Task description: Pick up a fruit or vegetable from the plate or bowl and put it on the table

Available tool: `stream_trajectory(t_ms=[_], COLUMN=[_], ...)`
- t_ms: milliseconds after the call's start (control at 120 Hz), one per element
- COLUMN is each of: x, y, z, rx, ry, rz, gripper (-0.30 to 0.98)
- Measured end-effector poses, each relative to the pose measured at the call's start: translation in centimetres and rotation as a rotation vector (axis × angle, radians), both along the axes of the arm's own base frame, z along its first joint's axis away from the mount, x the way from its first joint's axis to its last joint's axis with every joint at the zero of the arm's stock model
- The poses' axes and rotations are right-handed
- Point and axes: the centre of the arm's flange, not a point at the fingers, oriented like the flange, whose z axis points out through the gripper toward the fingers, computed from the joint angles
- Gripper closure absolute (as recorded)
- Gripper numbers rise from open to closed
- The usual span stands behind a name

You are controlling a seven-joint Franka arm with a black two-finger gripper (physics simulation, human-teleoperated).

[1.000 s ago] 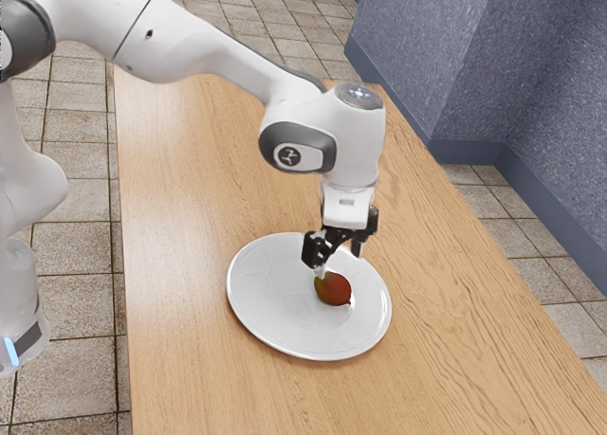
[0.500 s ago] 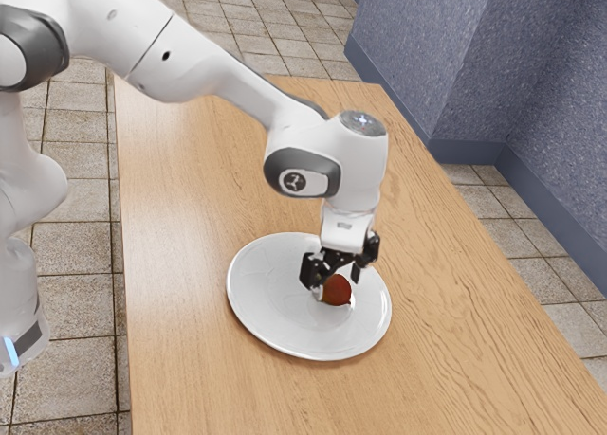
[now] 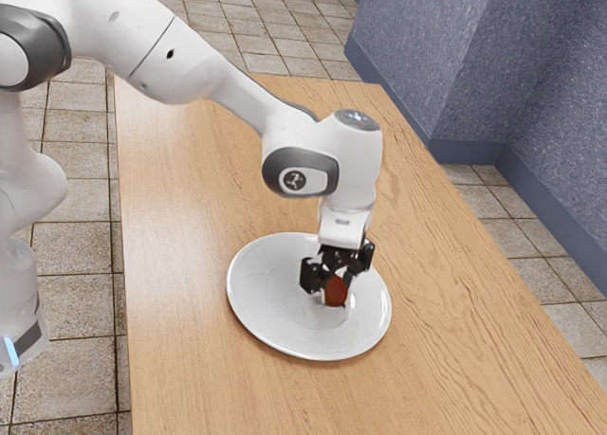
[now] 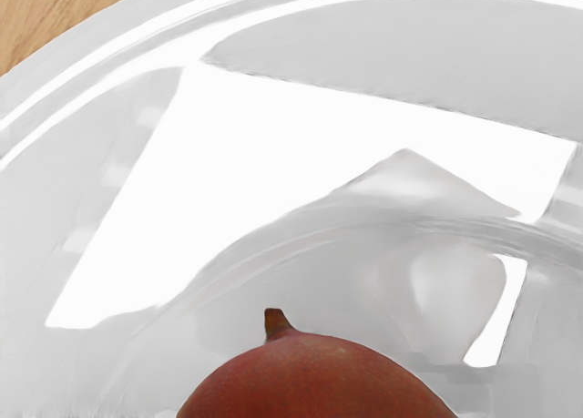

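While over plate [image 3: 266, 302], claw [image 3: 334, 289] around fruit [image 4: 314, 377].

Red fruit [image 4: 314, 382] — brown stem [image 4: 275, 323] — white plate [image 4: 82, 190].

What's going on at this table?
A robot arm has its black pincer closed on a reddish fruit with a short stem, one finger on either side. The fruit is within the rim of the white plate, not yet on the wooden table. Whether it has lifted off the plate, I can't tell.
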Motion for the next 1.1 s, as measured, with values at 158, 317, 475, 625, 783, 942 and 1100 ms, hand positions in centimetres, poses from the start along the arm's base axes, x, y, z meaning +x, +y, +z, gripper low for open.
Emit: stream_trajectory(t_ms=[158, 317, 475, 625, 783, 942, 1100], x=[0.3, 0.8, 2.9, 2.8, 2.8, 2.9, 1.8], y=[0.6, 2.6, 17.9, 22.3, 21.0, 20.6, 11.5], z=[0.4, 4.7, 7.3, 7.1, 7.0, 9.1, 15.2], rx=[-0.021, -0.073, -0.075, -0.065, -0.072, -0.121, -0.234], ry=[-0.011, -0.086, -0.147, -0.148, -0.139, -0.169, -0.209], rz=[0.020, 0.047, 0.311, 0.381, 0.346, 0.351, 0.346], gripper=[0.49, 0.47, 0.47, 0.47, 0.18, 0.06, 0.02])
